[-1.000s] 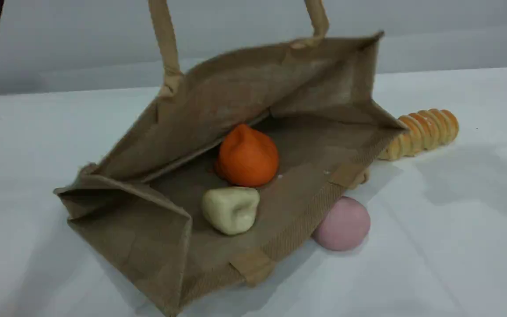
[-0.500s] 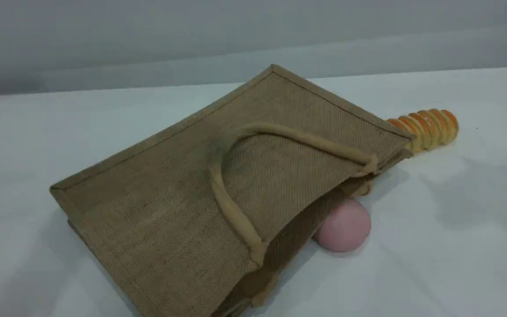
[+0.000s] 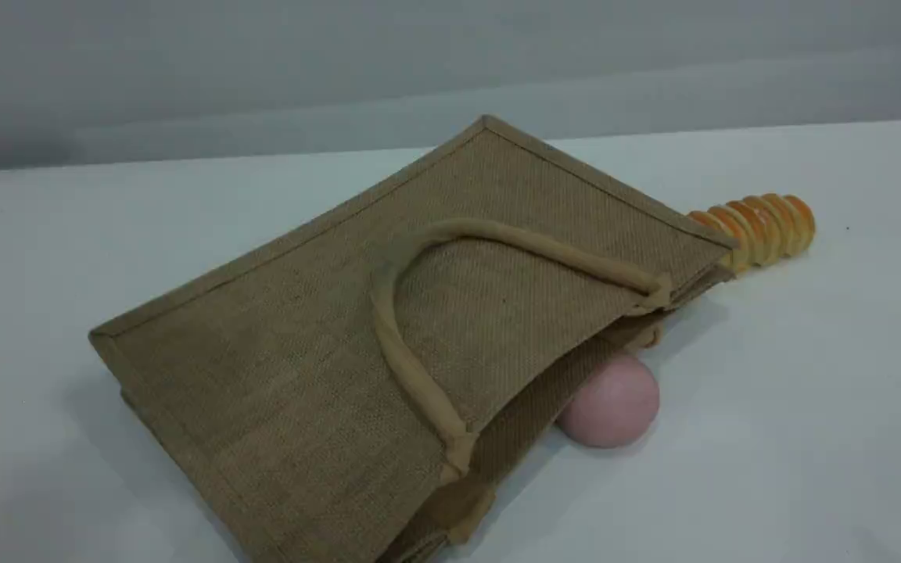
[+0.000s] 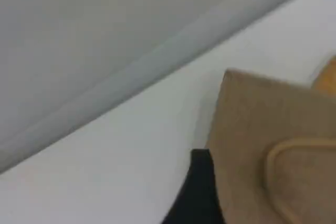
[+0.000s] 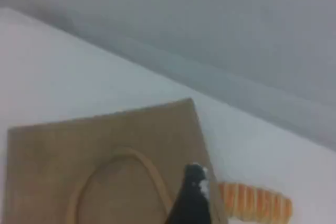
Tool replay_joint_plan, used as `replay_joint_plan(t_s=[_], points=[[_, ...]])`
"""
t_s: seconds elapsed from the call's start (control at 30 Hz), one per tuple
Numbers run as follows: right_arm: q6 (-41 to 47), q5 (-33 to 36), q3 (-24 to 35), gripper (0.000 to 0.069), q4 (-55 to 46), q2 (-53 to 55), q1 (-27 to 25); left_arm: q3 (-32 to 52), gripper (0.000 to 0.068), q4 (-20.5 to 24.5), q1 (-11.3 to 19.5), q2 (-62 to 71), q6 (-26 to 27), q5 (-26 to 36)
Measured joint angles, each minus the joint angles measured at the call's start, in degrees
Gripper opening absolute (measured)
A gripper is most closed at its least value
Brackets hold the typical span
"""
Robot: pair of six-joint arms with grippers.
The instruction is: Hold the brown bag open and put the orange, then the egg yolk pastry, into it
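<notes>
bag (image 3: 325,352) lying flat on the surface (image 3: 810,407), flap down, handle (image 3: 411,367) resting on top | orange, pastry: not showing | pink ball (image 3: 615,403) touching bag's mouth edge | ridged bread (image 3: 763,225) poking out behind bag | left gripper (image 4: 197,192) and right gripper (image 5: 191,198) hovering apart from the bag, jaws standing wide, holding nothing

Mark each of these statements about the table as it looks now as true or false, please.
1. The brown bag lies flat with its mouth closed. True.
2. The orange is in plain sight. False: no orange shows in any view.
3. The pink ball sits against the bag's mouth edge. True.
4. The ridged bread lies on top of the bag. False: it lies on the table, sticking out from behind the bag's corner.
5. A gripper holds the bag's handle. False: the handle lies loose on the bag.
</notes>
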Motion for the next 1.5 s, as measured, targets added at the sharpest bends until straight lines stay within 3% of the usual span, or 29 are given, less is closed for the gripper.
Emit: replay_joint_plan(t_s=[0.17,0.47,0.63,0.9,1.13,1.37,1.5], points=[[4.6,5.5,0.0,0.0569,-4.3,-10.0,0.0,5.7,0.0583,0.1,0.0,-8.5,-2.3,-0.1],[10.0,14.7,0.3,0.0569,-7.4,-25.1,0.0,25.6,0.0583,-0.2,0.0,-28.8,-2.3,-0.1],[11.5,15.3,3.5,0.0569,-6.2,-32.3,0.0,36.9,0.0583,-0.3,0.0,-42.1,-2.3,-0.1],[11.4,15.0,13.5,0.0569,-7.5,-40.6,0.0,52.3,0.0583,-0.3,-0.1,-60.9,-2.3,-0.2],[11.4,12.5,25.4,0.0569,-10.2,-44.3,0.0,64.2,0.0583,-0.3,-0.1,-67.1,-2.5,-0.2],[11.4,9.6,36.5,0.0569,-13.5,-44.8,0.0,74.4,0.0583,-0.2,-0.1,-67.0,-5.9,-7.5],[11.4,7.8,38.6,0.0569,-14.5,-45.6,0.0,78.4,0.0583,-0.1,-0.1,-67.0,-7.0,-10.7]])
